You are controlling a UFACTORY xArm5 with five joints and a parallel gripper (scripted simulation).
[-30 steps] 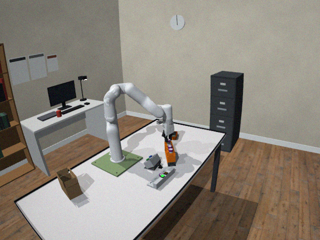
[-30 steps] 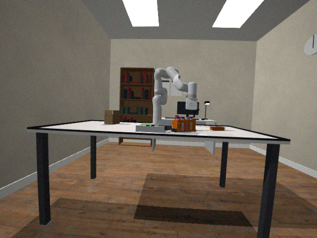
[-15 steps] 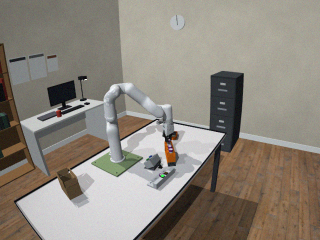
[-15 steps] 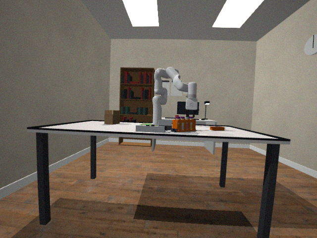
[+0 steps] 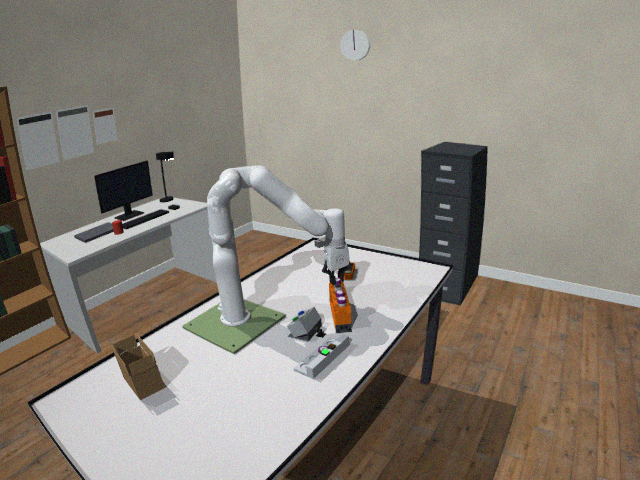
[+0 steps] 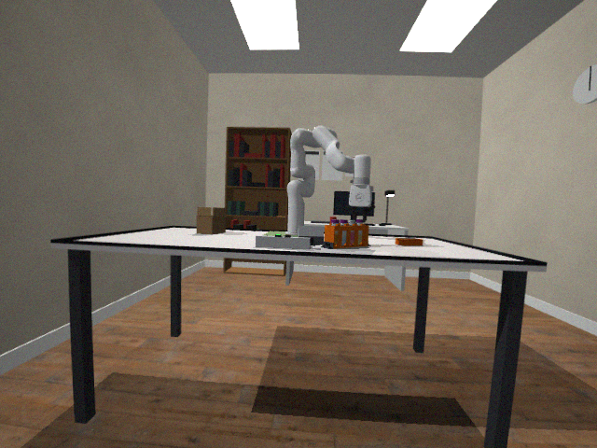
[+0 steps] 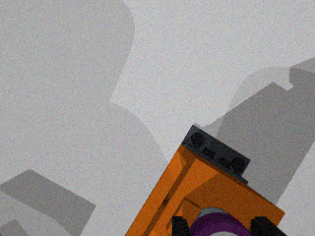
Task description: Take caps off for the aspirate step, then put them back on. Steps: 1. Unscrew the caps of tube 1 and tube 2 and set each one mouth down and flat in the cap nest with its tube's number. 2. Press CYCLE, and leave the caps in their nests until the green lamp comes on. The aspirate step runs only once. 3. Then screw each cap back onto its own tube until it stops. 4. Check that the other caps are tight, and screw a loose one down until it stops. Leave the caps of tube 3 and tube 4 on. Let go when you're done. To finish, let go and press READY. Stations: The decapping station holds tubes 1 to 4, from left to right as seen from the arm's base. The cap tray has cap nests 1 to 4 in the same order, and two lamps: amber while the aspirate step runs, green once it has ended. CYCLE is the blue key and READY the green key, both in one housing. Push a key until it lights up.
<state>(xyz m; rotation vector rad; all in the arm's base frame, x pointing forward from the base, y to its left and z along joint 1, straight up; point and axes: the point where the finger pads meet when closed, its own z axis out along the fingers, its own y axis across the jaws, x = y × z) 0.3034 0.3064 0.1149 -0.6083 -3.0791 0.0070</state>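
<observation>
purple cap, one of seemingly four, sits clamped in the tool.

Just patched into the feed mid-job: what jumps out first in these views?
The white arm bends down over the far end of the orange decapping station near the table's middle, its gripper shut on a purple cap there. Just in front, a green light glows on the grey cap tray, beside the grey key housing. A cardboard box stands alone at the table's near left.
</observation>
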